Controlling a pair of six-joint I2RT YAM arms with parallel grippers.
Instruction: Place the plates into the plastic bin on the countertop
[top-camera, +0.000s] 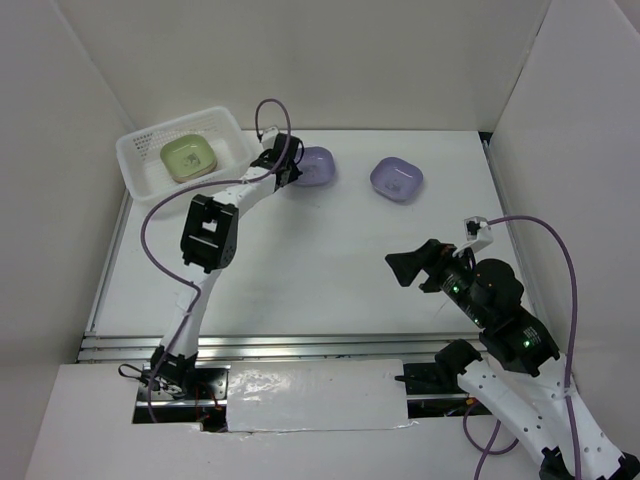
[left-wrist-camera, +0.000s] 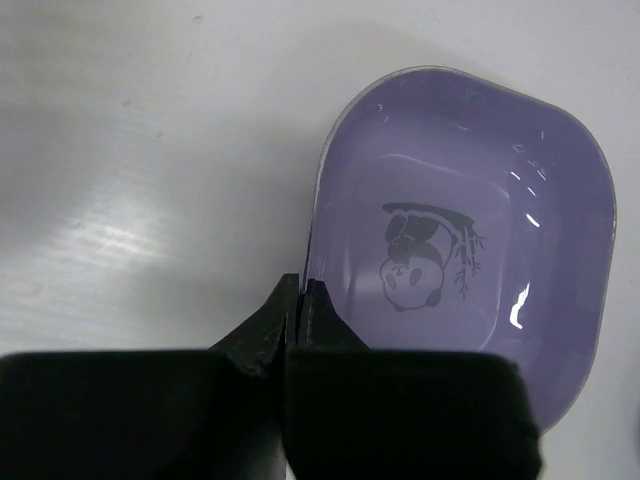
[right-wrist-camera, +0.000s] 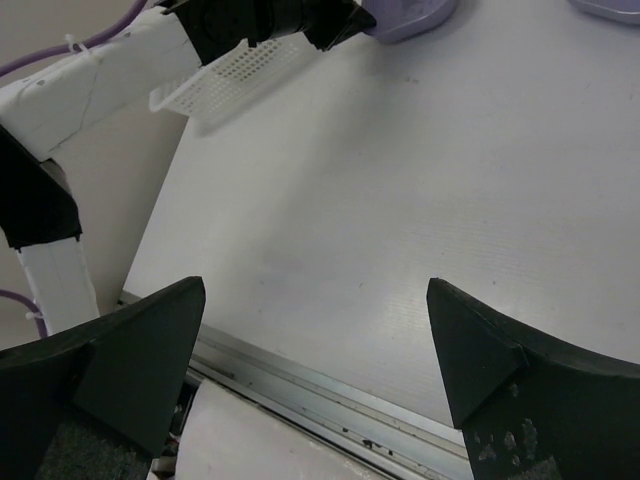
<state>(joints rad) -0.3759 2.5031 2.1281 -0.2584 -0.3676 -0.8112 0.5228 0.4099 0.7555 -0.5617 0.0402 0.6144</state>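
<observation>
The plastic bin (top-camera: 135, 157) stands at the far left of the countertop (top-camera: 320, 260) with a green plate (top-camera: 188, 156) in it. My left gripper (top-camera: 288, 168) is shut on the near-left rim of a purple plate (top-camera: 318, 165) just right of the bin; in the left wrist view the fingertips (left-wrist-camera: 300, 300) pinch the edge of this panda-marked plate (left-wrist-camera: 470, 240). A second purple plate (top-camera: 396, 179) lies to its right. My right gripper (top-camera: 405, 268) is open and empty above the near right of the countertop, also seen in its wrist view (right-wrist-camera: 320, 330).
White walls stand close on three sides. A metal rail (top-camera: 300, 347) runs along the front edge, also in the right wrist view (right-wrist-camera: 330, 390). The bin's corner (right-wrist-camera: 235, 75) and the left arm (right-wrist-camera: 90, 80) show in the right wrist view.
</observation>
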